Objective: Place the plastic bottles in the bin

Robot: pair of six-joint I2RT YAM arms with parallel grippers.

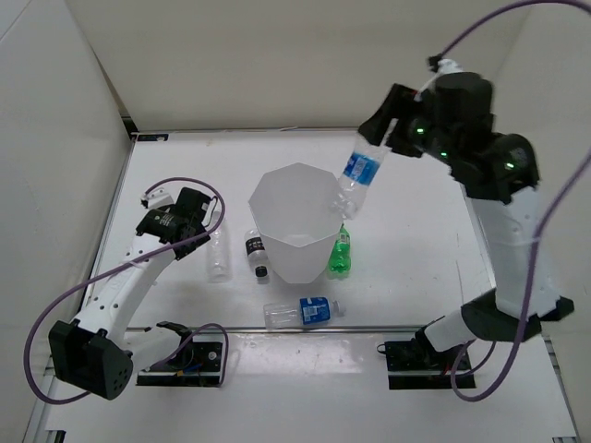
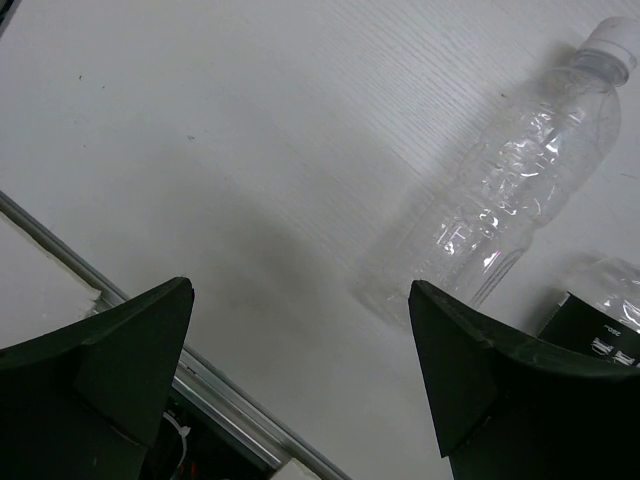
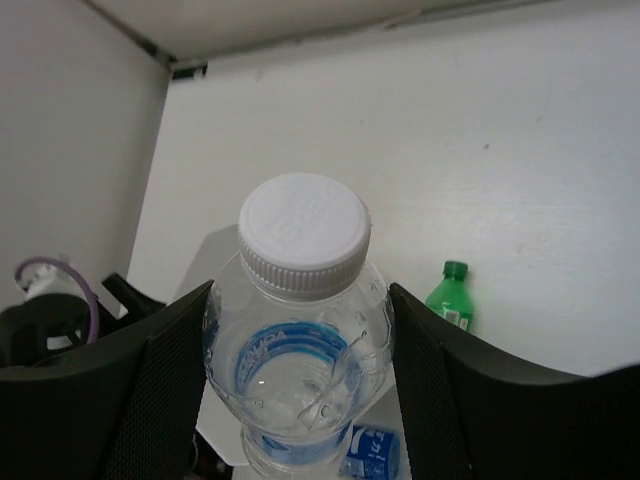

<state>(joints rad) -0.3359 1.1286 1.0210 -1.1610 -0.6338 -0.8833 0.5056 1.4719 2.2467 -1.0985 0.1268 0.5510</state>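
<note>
Plastic bottles (image 1: pixel 309 311) lie beside the bin (image 1: pixel 295 263) on our white table (image 1: pixel 416 185). Our right gripper (image 1: pixel 375 138) clamps a blue-labelled bottle (image 1: pixel 360 171); our left gripper (image 2: pixel 300 300) gapes wide.

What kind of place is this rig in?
Probably a lab robot cell: a white table boxed in by plain white panels, with only a bin and a few plastic bottles laid out.

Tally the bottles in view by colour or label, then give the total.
Blue label: 2 (held blue-label bottle, lying blue-label bottle)
Green bottle: 1
Black-label bottle: 1
Plain clear bottle: 1
Total: 5
</note>
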